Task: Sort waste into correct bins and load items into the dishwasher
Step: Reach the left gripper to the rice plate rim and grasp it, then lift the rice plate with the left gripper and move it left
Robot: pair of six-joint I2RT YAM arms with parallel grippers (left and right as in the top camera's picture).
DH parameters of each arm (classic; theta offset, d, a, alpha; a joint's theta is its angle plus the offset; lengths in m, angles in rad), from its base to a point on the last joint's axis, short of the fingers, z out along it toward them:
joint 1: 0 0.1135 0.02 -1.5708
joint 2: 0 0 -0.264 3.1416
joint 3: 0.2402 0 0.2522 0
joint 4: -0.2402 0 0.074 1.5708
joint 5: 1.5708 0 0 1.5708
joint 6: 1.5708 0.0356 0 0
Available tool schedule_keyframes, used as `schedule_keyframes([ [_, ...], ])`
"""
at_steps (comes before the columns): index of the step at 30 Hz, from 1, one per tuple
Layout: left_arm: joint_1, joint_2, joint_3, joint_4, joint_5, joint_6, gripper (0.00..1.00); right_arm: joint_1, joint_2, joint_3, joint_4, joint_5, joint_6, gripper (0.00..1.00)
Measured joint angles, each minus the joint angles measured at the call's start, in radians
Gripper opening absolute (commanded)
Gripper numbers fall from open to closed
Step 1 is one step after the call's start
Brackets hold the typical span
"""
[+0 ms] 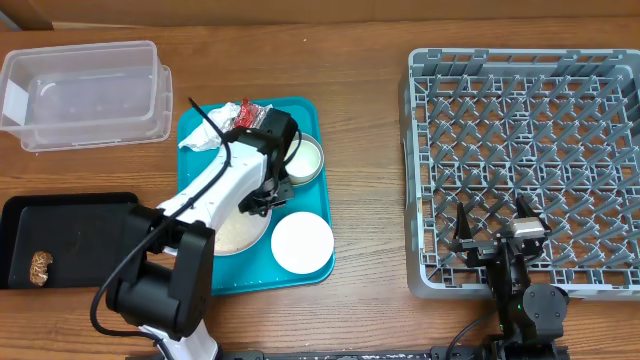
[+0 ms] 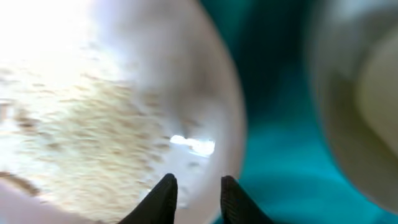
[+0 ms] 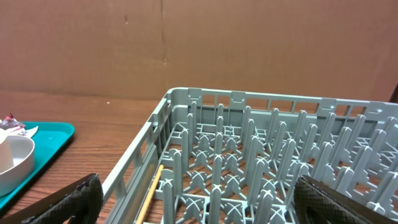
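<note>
My left gripper (image 1: 262, 200) hangs low over the right rim of the pale plate (image 1: 232, 232) on the teal tray. In the left wrist view its jaws (image 2: 198, 186) stand a narrow gap apart over the plate's edge (image 2: 205, 93), holding nothing. Tan rice-like crumbs (image 2: 81, 137) cover the plate. The napkin (image 1: 205, 130) and red wrapper (image 1: 240, 113) lie at the tray's far end. The grey metal-rimmed bowl (image 1: 305, 160) and small white bowl (image 1: 302, 243) sit on the tray. My right gripper (image 1: 495, 228) is open and empty over the front edge of the grey dish rack (image 1: 520, 120). No cup shows.
The clear tub (image 1: 85, 90) stands at the back left. The black tray (image 1: 70, 203) at the front left holds a brown lump (image 1: 40, 267). The teal tray (image 1: 310, 110) sits mid-table. A thin yellow stick (image 3: 152, 186) lies inside the rack (image 3: 249, 99) by its left wall.
</note>
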Motion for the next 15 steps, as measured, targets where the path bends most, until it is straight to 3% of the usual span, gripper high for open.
schedule_keyframes([
  [2,0.007,0.0,-0.006,-0.002,-0.019,0.003,0.32,0.0,0.0,0.0,0.0,0.0,0.0,1.0],
  [5,0.006,0.0,-0.03,0.016,-0.035,0.025,0.46,0.0,0.0,0.0,0.0,0.0,0.0,1.0],
  [15,-0.007,0.0,-0.06,0.08,-0.003,0.08,0.44,0.0,0.0,0.0,0.0,0.0,0.0,1.0],
])
